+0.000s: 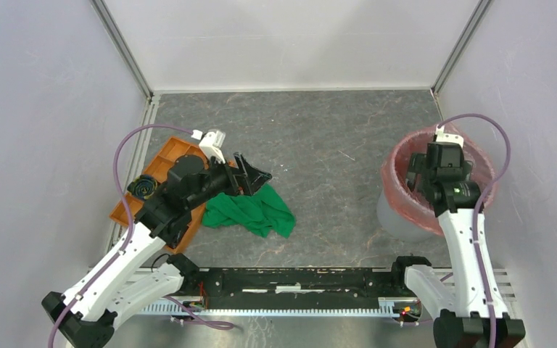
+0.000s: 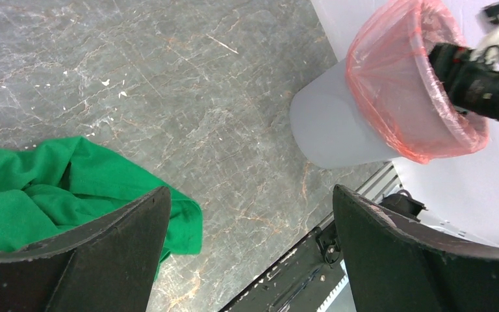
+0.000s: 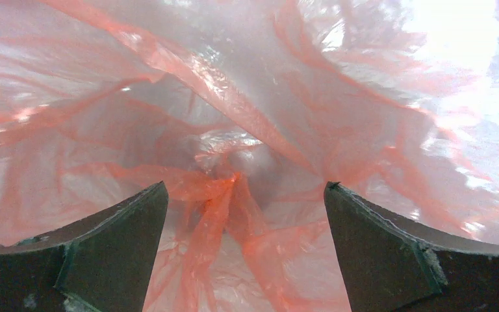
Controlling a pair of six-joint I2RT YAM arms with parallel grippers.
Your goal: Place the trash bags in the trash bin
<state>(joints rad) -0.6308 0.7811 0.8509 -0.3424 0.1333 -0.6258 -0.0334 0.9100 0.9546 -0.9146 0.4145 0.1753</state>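
Observation:
The trash bin (image 1: 397, 217), a grey-white bucket, stands at the right of the table. A red-pink trash bag (image 1: 392, 172) lines it, with its edge folded over the rim. The left wrist view shows the same bin (image 2: 331, 123) and bag (image 2: 396, 84). My right gripper (image 1: 435, 177) reaches down into the bin. In the right wrist view it (image 3: 247, 188) is open, with crinkled bag film (image 3: 234, 195) bunched below and nothing between the fingers. My left gripper (image 1: 250, 177) hangs open over the left side, at the edge of a green cloth, holding nothing (image 2: 250, 195).
A green cloth (image 1: 257, 210) lies crumpled left of centre, also seen in the left wrist view (image 2: 32, 188). An orange compartment tray (image 1: 161, 165) with a black roll (image 1: 143, 188) sits by the left wall. The arms' mounting rail (image 1: 297, 279) runs along the near edge.

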